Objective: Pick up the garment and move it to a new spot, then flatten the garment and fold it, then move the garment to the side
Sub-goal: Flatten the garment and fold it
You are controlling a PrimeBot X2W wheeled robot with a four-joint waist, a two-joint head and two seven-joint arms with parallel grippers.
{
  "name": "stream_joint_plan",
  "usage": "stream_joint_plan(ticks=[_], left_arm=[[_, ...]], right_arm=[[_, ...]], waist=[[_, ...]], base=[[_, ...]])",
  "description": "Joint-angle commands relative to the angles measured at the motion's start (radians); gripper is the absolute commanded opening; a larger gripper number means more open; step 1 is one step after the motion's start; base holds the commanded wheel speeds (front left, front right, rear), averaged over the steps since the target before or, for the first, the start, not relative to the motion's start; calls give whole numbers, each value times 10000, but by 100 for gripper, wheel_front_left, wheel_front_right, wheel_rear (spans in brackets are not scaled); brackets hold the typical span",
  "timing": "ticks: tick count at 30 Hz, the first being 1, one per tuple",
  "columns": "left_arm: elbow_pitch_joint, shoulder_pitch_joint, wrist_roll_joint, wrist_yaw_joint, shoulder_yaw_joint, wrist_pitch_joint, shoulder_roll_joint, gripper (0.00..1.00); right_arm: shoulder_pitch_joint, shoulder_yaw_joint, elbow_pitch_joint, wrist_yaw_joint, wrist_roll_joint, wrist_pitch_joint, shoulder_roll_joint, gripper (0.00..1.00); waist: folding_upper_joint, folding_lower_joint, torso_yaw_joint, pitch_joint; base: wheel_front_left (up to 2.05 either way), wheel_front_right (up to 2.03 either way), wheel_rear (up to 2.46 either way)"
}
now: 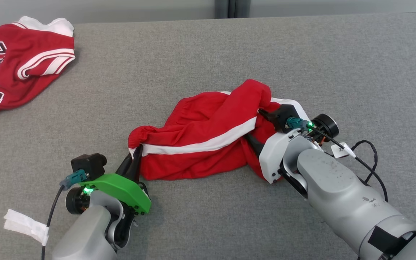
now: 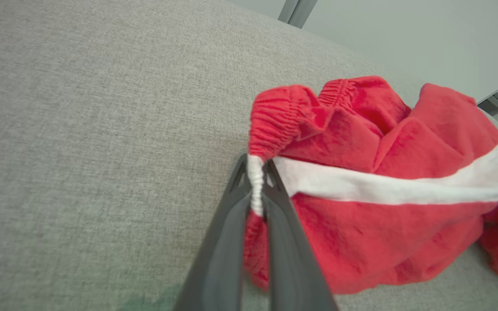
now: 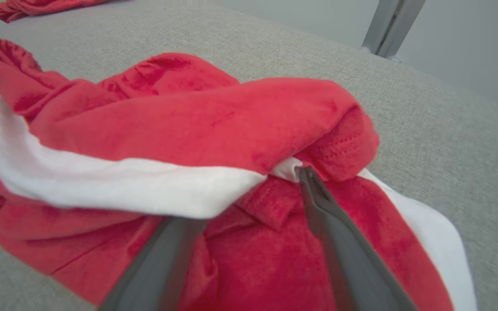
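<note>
Red shorts (image 1: pixel 200 144) bunched on the grey table (image 1: pixel 229 47); we've got one end clamped, the other end only straddled.
The red jersey (image 1: pixel 16 68) sits at the table's far left corner. The shorts lie well apart from it, to its right and nearer us, in a crumpled heap with the white side stripe twisted across the top. Left gripper (image 1: pixel 135 153) is at the shorts' jersey-side end, fingers closed tight on the white bit of the elastic waistband, which sticks up between the tips. Right gripper (image 3: pixel 242 196) is at the end away from the jersey, fingers spread wide with folds of red cloth between them. One tip pokes in under the rolled fold; the other is hidden under the stripe, so probably nothing is pinched there.
</note>
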Motion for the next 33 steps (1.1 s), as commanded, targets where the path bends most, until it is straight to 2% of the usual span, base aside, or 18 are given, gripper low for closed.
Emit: stream_joint_plan(ticks=[1, 15, 16, 17, 18, 19, 21, 24, 28, 32, 33], left_arm=[[-33, 39, 79, -33, 28, -30, 4, 0], [-85, 164, 45, -33, -85, -20, -139, 0], [-84, 163, 38, -33, -99, -20, -148, 0], [-81, 157, 29, -33, -117, -20, -161, 0], [-78, 150, 20, -33, -133, -20, -170, 0], [-76, 139, 4, -32, -156, -20, -189, 0], [-77, 111, -20, -33, -196, -20, -212, 0], [-74, 54, -51, -32, -264, -20, -236, 0], [-76, -23, -98, -33, -364, -20, -258, 0], [-69, -81, -125, -32, -445, -20, -282, 0], [-64, -89, -129, -33, -455, -20, -284, 0]], right_arm=[[-129, 105, -53, -14, 198, -25, -44, 100], [-832, 1038, 444, -14, 1243, 176, -200, 100], [-872, 1116, 494, -14, 1284, 217, -193, 96], [-929, 1203, 545, -14, 1363, 290, -184, 78], [-979, 1270, 573, -14, 1419, 352, -178, 71], [-1031, 1354, 620, -14, 1501, 423, -174, 56], [-1112, 1475, 678, -14, 1636, 503, -169, 52], [-1198, 1691, 741, -15, 1838, 629, -166, 51], [-1304, 1982, 813, -15, 2153, 835, -192, 55], [-1408, 2228, 858, -15, 2451, 938, -271, 42], [-1426, 2289, 887, -15, 2522, 941, -293, 34]], waist=[[0, 0, 2, -5], [0, 0, 177, 104], [0, 0, 194, 108], [0, 0, 215, 113], [0, 0, 233, 120], [0, 0, 258, 125], [0, 0, 306, 140], [0, 0, 375, 164], [0, 0, 480, 200], [0, 0, 575, 227], [0, 0, 590, 230]], base=[[0, 0, 0], [0, 0, 0], [0, 0, 0], [0, 0, 0], [0, 0, 0], [0, 0, 0], [0, 0, 0], [0, 0, 0], [0, 0, 0], [0, 0, 0], [0, 0, 0]])
